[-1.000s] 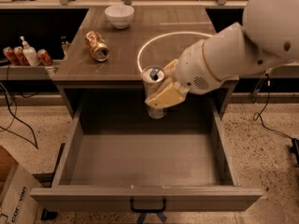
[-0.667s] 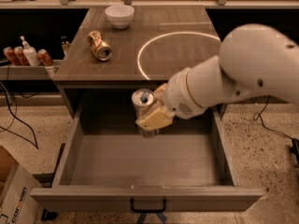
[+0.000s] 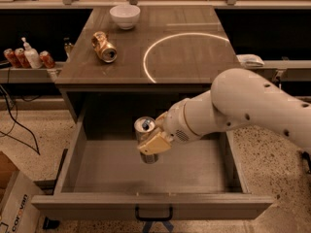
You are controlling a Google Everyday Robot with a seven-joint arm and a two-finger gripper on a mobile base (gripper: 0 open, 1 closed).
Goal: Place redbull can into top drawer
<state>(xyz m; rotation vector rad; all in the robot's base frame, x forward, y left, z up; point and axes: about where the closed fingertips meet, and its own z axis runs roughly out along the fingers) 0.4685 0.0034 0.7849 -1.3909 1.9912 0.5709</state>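
redbull can [image 3: 145, 127], label unreadable, upright in gripper [image 3: 152, 144] clamped around it, over open top drawer [image 3: 204, 205].

A ring of light [image 3: 146, 64] is shining on the brown counter [image 3: 189, 57]. Speckled floor [image 3: 48, 125] is spreading on both sides, with dark shelves [image 3: 24, 75] flanking it. The gripper [image 3: 153, 142] is hanging before the counter.

Over the top drawer [image 3: 73, 154], the gripper [image 3: 149, 143] is clasping the redbull can [image 3: 145, 125], its near finger [image 3: 156, 143] covering the can's side; the arm [image 3: 252, 106] is being cut off at the right edge.
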